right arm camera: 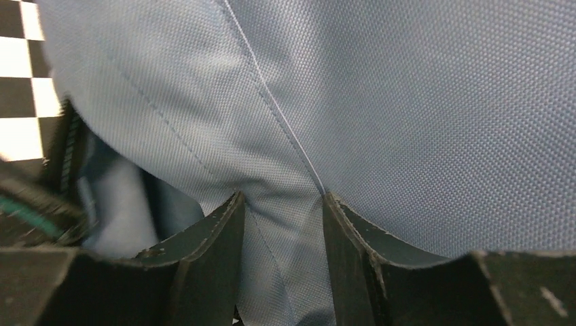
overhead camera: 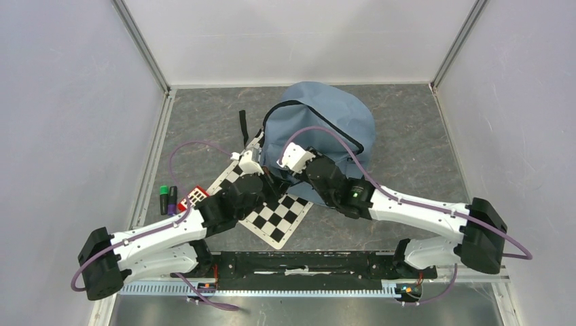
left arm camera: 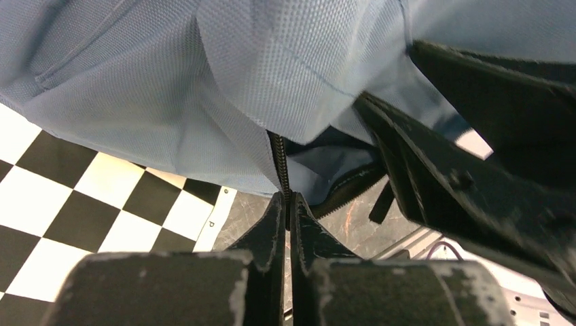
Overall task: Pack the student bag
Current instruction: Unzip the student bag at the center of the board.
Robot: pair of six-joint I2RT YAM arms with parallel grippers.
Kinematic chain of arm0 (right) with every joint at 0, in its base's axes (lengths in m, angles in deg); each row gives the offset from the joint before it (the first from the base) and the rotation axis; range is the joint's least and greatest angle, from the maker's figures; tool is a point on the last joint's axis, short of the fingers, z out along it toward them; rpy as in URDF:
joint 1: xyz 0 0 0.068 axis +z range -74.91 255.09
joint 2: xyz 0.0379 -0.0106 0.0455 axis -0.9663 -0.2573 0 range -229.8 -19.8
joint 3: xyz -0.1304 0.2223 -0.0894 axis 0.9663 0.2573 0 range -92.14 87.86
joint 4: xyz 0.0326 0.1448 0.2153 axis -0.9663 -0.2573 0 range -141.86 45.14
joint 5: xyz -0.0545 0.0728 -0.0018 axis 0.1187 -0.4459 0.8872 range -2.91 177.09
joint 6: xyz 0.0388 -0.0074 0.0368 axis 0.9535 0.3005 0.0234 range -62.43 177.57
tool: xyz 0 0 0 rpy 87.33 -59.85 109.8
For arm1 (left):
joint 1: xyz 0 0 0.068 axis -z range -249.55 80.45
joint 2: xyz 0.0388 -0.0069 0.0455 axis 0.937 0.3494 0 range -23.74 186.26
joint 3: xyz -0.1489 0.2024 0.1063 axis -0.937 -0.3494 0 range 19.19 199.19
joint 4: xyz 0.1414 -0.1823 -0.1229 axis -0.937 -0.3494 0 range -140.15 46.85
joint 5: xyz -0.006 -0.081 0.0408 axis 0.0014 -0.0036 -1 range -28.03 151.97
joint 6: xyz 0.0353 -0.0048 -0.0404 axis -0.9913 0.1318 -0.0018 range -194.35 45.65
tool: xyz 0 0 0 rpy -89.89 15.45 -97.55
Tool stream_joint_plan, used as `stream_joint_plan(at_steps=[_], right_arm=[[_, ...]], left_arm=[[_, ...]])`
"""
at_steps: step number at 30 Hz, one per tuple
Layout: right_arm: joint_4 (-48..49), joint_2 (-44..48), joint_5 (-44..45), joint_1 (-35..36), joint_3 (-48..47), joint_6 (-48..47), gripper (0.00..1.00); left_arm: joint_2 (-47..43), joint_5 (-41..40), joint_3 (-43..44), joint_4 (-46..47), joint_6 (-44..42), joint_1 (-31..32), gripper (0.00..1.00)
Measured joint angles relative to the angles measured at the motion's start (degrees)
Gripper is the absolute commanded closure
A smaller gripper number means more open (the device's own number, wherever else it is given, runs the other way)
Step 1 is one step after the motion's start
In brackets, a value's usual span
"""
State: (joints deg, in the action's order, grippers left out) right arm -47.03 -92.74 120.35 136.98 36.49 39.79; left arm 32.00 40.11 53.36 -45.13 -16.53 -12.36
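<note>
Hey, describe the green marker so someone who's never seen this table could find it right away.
Find the big grey-blue student bag on the table, then look to the table's left edge, beside the left arm. Of the small items there, the marker is the leftmost, the only one with a bright green cap.

Your left arm (overhead camera: pixel 159 238), right arm (overhead camera: pixel 421 212): white shells, black joints, purple cables (overhead camera: pixel 318 128). Green light (overhead camera: pixel 354 195) on right. Left gripper (left arm camera: pixel 289 198) black, scuffed.
</note>
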Motion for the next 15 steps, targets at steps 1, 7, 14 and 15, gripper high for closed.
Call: stream_joint_plan(at_steps=[1,7,14,15], right_arm=[[0.0,-1.4,1.8,0.0,-0.9,0.2,0.51],[0.4,-7.2,8.8,0.1,-4.2,0.2,0.53],[0.9,-10.8,11.2,-1.0,-6.8,0.9,0.52],[0.9,-10.9,11.1,-1.3,-7.1,1.1,0.52]], left_arm=[[-0.7,-0.1,-0.3,0.0,0.0,0.3,0.98],[-4.7,-0.7,-1.7,-0.8,1.0,2.4,0.98],[-7.3,-1.8,-2.4,-2.2,1.8,3.5,0.98],[-7.8,-2.0,-2.6,-2.2,1.9,3.6,0.98]])
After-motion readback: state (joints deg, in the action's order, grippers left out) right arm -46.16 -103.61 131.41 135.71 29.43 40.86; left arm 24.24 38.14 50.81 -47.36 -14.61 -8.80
